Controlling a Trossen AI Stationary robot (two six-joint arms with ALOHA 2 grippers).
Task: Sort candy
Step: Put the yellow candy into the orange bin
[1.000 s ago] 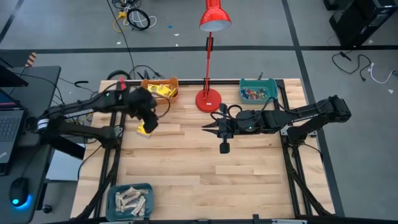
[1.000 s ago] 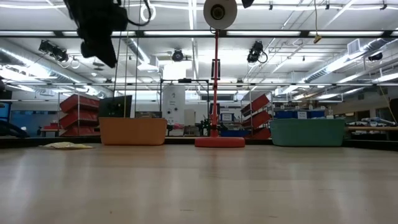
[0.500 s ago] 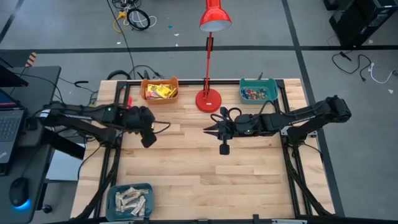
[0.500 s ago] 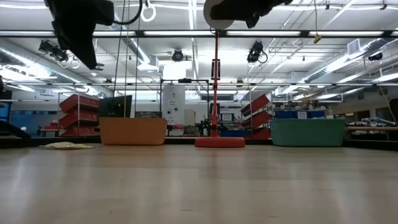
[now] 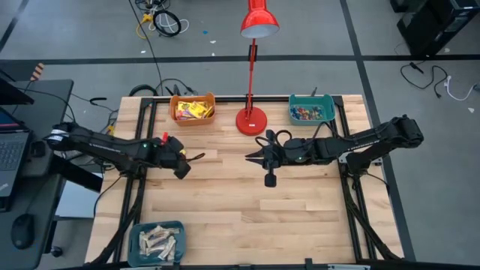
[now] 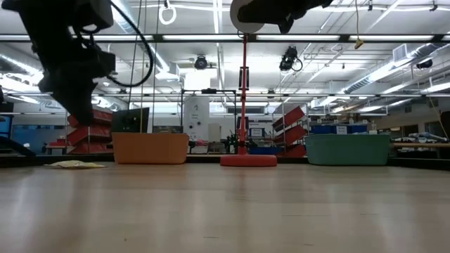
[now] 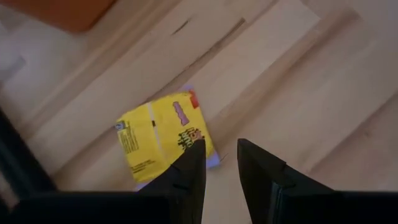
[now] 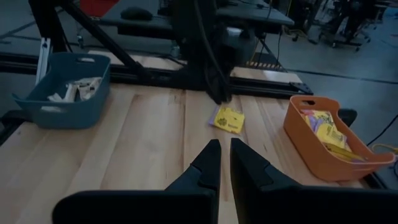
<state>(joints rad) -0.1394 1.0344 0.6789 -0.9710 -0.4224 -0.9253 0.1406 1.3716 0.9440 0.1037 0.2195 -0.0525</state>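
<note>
- Currently, the left gripper [image 5: 182, 166] hangs over the table [image 5: 300, 217] in front of the orange bin [image 5: 193, 108], toward the table's left edge.
- Its fingers [image 7: 189, 171] stand a narrow gap apart and hold nothing.
- One yellow packet [image 7: 163, 135] lies flat on the table just below and beside those fingertips; the wrist view shows no contact with it. The right wrist view shows the same packet [image 8: 227, 119] on the boards between the orange bin [image 8: 323, 144] and the blue bin [image 8: 65, 92].
- More yellow packets [image 5: 192, 109] fill the orange bin at the table's far edge, left of the red lamp [image 5: 251, 120].
- Small coloured pieces [image 5: 310, 113] sit in the teal bin [image 5: 312, 109], on the lamp's other side.
- Pale bars [image 5: 159, 241] lie in the blue bin at the near left corner, well apart from the orange bin.
- The right gripper [image 5: 251, 157] waits above the table's middle, in front of the lamp base, pointing toward the orange bin's side. Its fingers [image 8: 208, 163] are nearly together and hold nothing.
</note>
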